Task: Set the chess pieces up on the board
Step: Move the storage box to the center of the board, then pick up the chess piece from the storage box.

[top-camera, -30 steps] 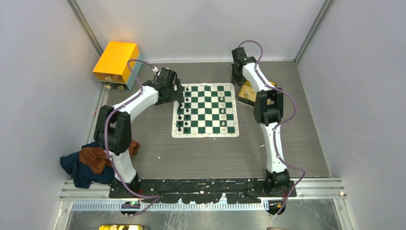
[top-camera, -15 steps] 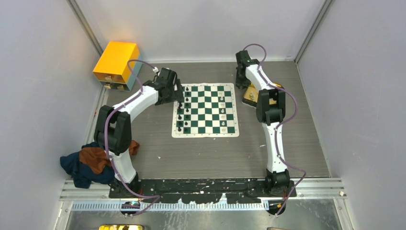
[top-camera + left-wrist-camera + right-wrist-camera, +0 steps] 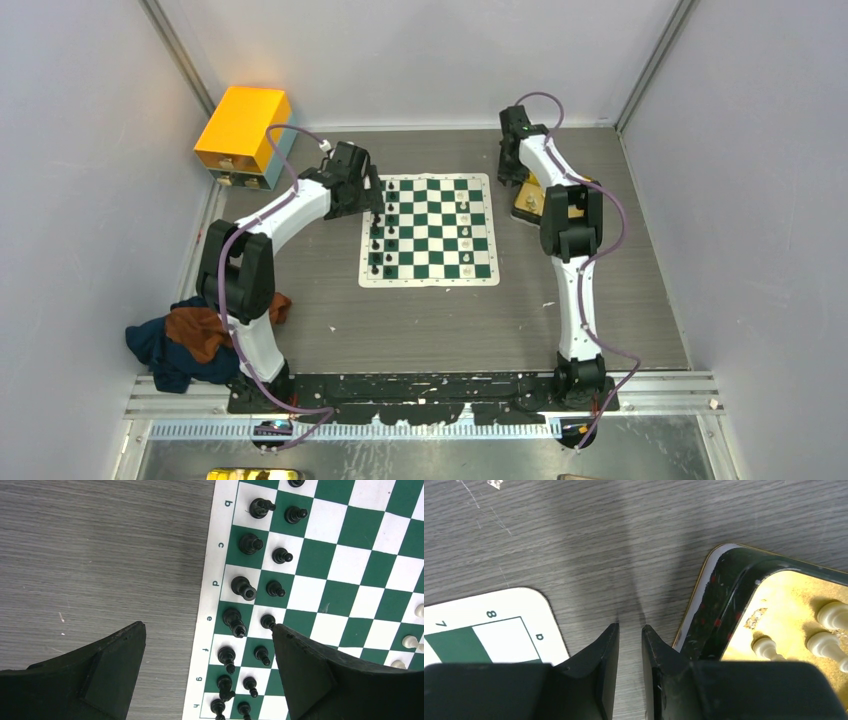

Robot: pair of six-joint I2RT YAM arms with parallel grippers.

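Grey tabletop [image 3: 574, 530]: we'd pinch the light, tippy cream chess pieces [image 3: 824, 645] mid-stem; left gripper [image 3: 207, 626] gapes, right gripper [image 3: 630, 627] barely parted, both empty.

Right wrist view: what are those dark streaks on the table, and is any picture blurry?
Right wrist view: soft shadows, likely cast by the right end effector, streak the table; the tray wall shows small glints. Left wrist view: sharp; the black chess pieces seem to lean, a lens effect. Top view: evenly lit, no blur.
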